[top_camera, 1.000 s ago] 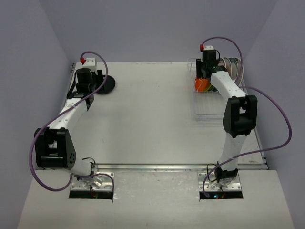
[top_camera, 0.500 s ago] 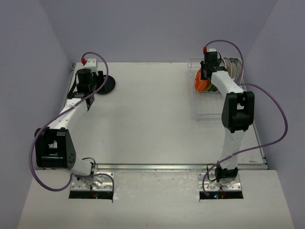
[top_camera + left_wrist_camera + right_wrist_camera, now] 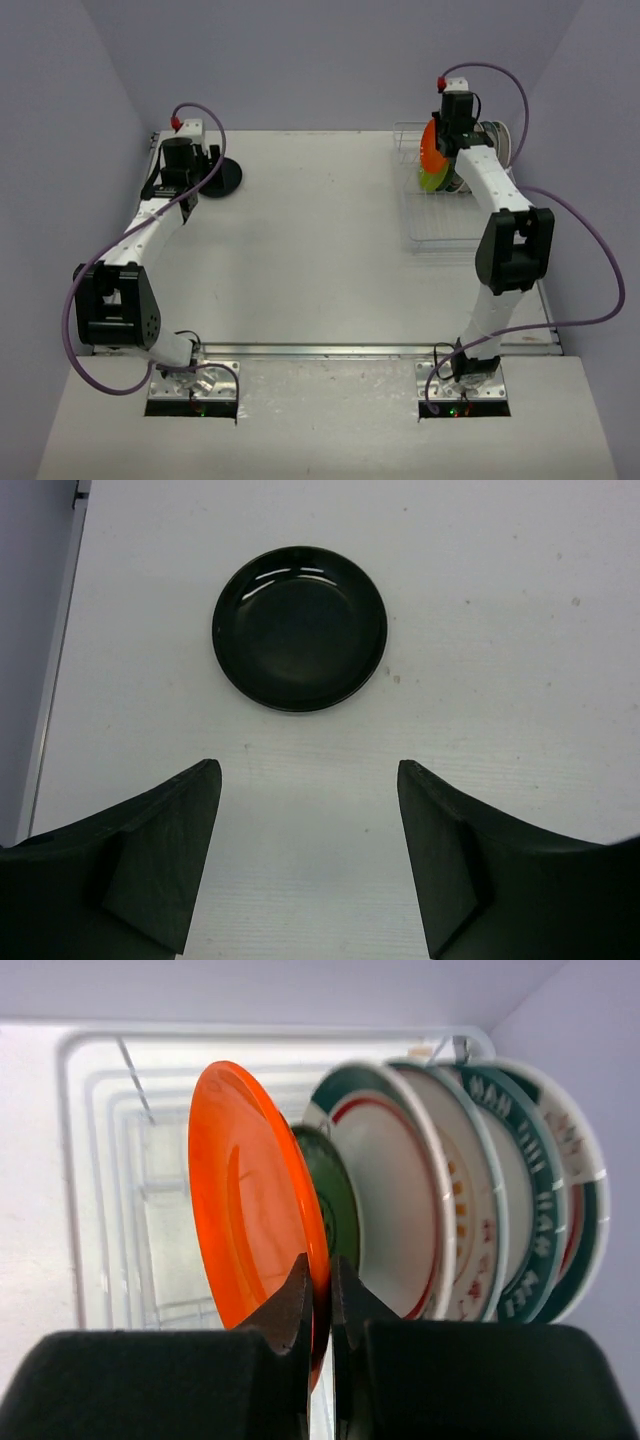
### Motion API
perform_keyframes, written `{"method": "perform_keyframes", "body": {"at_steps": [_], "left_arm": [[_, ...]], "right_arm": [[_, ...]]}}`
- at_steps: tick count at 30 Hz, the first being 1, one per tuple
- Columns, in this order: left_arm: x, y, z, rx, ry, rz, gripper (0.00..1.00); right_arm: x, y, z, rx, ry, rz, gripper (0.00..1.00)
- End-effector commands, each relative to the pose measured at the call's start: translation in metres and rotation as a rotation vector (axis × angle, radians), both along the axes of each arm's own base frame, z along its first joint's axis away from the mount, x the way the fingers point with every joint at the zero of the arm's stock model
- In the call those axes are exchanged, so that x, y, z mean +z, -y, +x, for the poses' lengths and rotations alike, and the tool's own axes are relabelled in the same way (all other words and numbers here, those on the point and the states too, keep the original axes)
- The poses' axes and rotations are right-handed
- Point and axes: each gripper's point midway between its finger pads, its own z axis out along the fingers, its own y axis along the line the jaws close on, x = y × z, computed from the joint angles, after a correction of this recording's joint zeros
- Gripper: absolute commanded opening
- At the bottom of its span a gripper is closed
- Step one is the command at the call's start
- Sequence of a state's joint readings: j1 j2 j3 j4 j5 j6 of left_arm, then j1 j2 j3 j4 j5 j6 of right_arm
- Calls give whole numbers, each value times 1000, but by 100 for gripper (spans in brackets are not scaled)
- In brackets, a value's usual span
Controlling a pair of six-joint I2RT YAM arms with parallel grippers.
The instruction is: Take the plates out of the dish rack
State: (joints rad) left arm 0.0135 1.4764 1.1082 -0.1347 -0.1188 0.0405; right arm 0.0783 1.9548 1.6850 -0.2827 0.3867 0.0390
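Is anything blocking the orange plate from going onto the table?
Nothing visible does. The right gripper is shut on the orange plate; the green plate stands only behind it, and the table beside the dish rack is bare.

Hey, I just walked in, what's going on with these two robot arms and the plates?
The robot is unloading a dish rack. The right arm has its jaws shut on the rim of an orange plate, held upright at the rack, with a green plate and several larger plates standing behind it. The left arm hangs with jaws open above the table, where a black plate lies flat, clear of the jaws.
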Motion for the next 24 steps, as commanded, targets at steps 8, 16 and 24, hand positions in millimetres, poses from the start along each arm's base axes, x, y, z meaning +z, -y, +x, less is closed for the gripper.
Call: {"method": "perform_keyframes", "body": {"at_steps": [8, 16, 24], "left_arm": [[104, 137, -33, -652, 177, -387, 70], [114, 193, -73, -903, 107, -517, 71], [87, 216, -81, -924, 37, -448, 62]], "right_arm": [[135, -102, -61, 464, 244, 307, 0], [96, -246, -164, 953, 48, 532, 0], [94, -296, -196, 1069, -36, 625, 0]]}}
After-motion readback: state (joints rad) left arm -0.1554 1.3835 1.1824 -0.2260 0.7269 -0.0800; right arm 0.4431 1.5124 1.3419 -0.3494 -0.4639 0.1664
